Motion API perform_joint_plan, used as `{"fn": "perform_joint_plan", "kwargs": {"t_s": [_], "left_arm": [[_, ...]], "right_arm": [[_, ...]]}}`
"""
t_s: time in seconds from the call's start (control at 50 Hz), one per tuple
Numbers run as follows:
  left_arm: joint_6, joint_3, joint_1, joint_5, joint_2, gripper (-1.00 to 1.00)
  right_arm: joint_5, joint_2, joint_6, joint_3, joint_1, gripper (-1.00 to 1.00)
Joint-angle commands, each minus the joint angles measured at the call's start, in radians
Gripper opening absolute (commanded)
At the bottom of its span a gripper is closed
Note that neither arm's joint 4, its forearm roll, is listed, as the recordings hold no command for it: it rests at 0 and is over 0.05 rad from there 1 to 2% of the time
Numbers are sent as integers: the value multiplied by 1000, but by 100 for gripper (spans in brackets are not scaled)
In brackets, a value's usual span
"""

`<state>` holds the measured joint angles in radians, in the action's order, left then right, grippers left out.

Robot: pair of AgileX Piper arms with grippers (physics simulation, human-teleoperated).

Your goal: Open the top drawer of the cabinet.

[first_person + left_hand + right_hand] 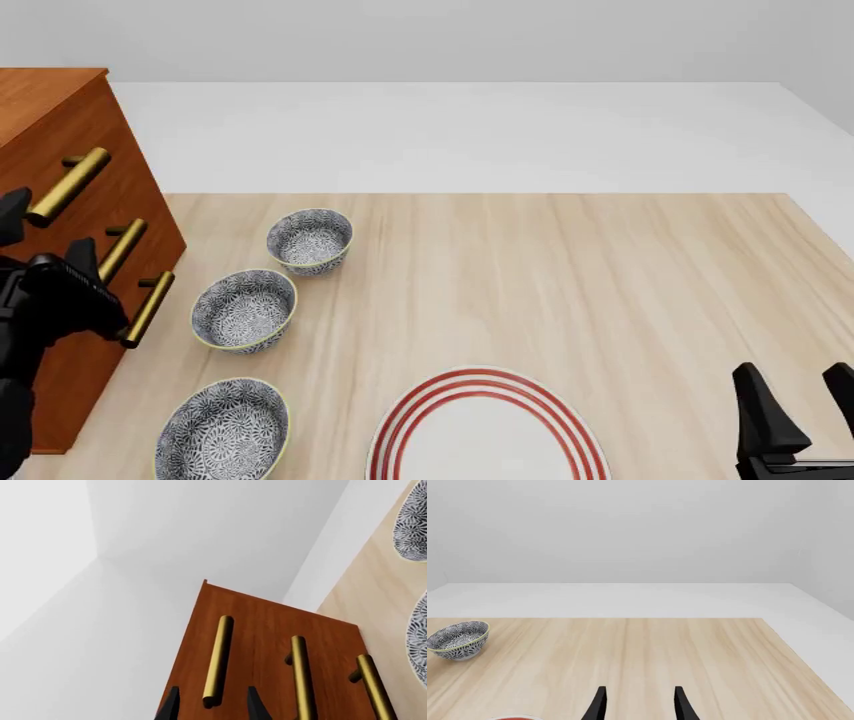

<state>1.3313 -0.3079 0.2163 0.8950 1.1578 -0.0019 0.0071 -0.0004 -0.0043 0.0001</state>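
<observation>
The reddish-brown cabinet (54, 100) stands at the table's left edge, and its front (267, 615) fills the left wrist view with three brass bar handles. The top drawer (199, 645) sits flush with the front, and its handle (219, 660) (67, 185) is the uppermost. My left gripper (213, 706) (47, 232) is open, with one black fingertip on each side of that handle's end, neither touching it. At the table's near right corner my right gripper (801, 410) (640, 705) is open and holds nothing.
Three patterned bowls (310, 240) (244, 308) (223, 428) line up on the wooden table just right of the cabinet. A red-ringed white plate (487, 430) lies at the front centre. The right wrist view catches one bowl (458, 639).
</observation>
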Motion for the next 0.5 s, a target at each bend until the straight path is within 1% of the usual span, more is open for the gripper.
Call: {"fn": "perform_joint_plan", "kwargs": {"t_s": [0.02, 0.5], "left_arm": [[0, -7, 4, -1, 8, 100], [8, -34, 11, -14, 16, 100]], "right_arm": [[0, 0, 0, 0, 0, 100], [0, 0, 0, 0, 0, 100]]}}
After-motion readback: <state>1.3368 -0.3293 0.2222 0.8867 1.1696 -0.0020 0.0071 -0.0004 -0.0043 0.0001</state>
